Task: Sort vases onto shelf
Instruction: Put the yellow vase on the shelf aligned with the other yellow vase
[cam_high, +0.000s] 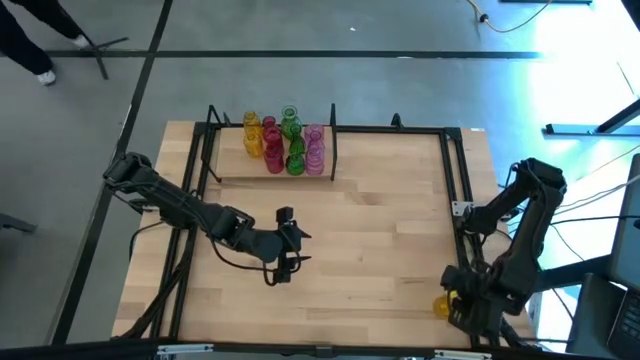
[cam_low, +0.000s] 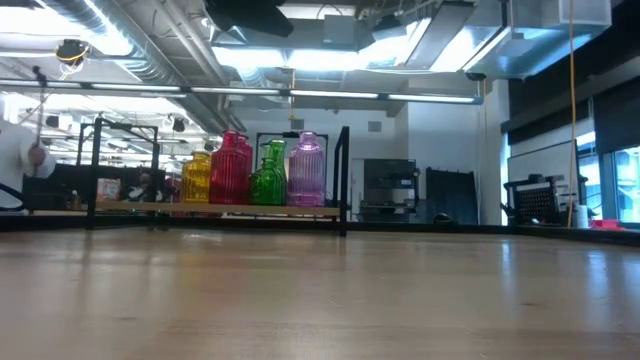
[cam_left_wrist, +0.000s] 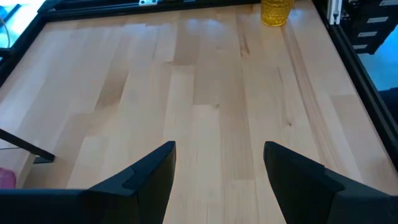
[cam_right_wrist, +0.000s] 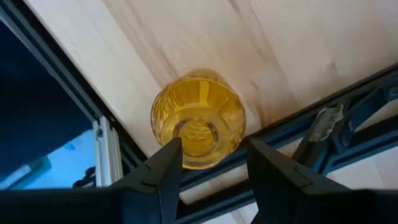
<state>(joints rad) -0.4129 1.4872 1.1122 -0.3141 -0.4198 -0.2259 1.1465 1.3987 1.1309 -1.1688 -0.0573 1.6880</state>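
Vases — yellow, red, green, pink — stand clustered on the shelf at upper centre of the counter. I see one yellow vase at lower right, just beneath my right hand, fingers parted above it, not gripping. My left hand hovers mid-counter — open, empty.

left pincer open, right pincer apart
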